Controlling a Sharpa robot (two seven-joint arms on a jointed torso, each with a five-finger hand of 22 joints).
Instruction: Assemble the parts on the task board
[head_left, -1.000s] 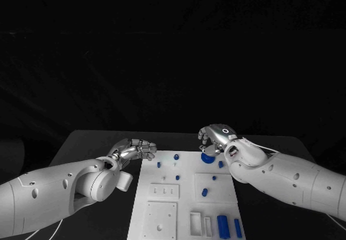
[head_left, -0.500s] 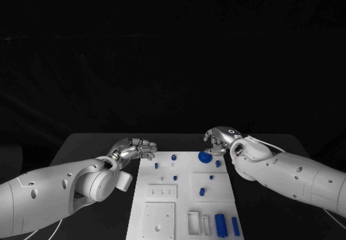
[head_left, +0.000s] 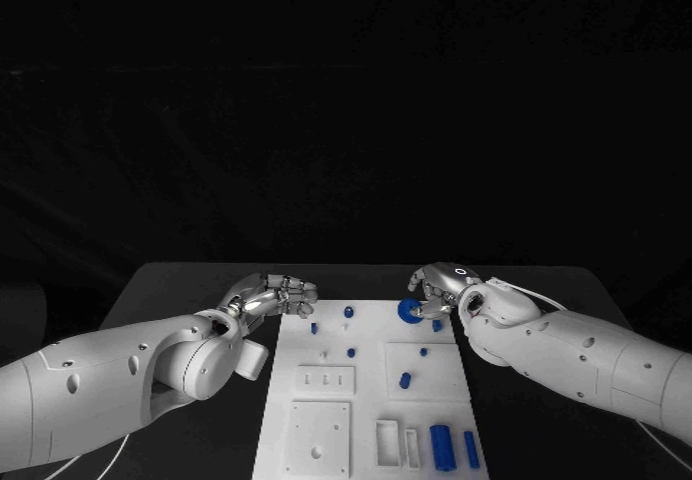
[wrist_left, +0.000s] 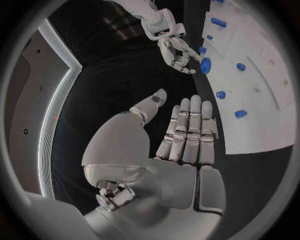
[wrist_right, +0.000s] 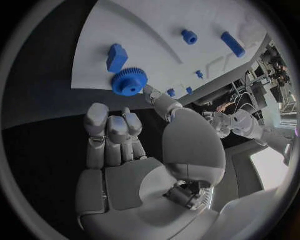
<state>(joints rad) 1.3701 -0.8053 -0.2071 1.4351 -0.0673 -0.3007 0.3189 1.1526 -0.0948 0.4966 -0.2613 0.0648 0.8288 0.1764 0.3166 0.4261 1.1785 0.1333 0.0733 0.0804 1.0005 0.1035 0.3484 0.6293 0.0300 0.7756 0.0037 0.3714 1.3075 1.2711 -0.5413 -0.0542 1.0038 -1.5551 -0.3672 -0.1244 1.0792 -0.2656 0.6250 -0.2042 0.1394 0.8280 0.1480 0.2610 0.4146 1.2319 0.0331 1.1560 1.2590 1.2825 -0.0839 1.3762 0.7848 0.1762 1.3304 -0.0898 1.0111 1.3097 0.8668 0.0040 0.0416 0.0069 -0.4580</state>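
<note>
The white task board (head_left: 375, 335) lies in the middle of the table. A blue gear (head_left: 411, 310) lies flat near its far right corner. My right hand (head_left: 440, 285) is just beside that gear with its fingers pointing down. In the right wrist view the thumb tip reaches the rim of the gear (wrist_right: 130, 81), while the other fingers (wrist_right: 109, 127) stay short of it, so nothing is gripped. A blue block (wrist_right: 116, 56) lies close beside the gear. My left hand (head_left: 271, 296) stays off the board's far left corner, fingers straight and together (wrist_left: 187, 135), holding nothing.
Several small blue pegs (head_left: 351, 352) stand across the board's far half. Two blue cylinders (head_left: 443, 447) lie at its near right corner, beside white recessed blocks (head_left: 320, 435). Black table (head_left: 188, 290) surrounds the board on both sides.
My right hand has turned and sunk closer to the blue gear. The left hand has hardly moved. The whole view has shifted slightly.
</note>
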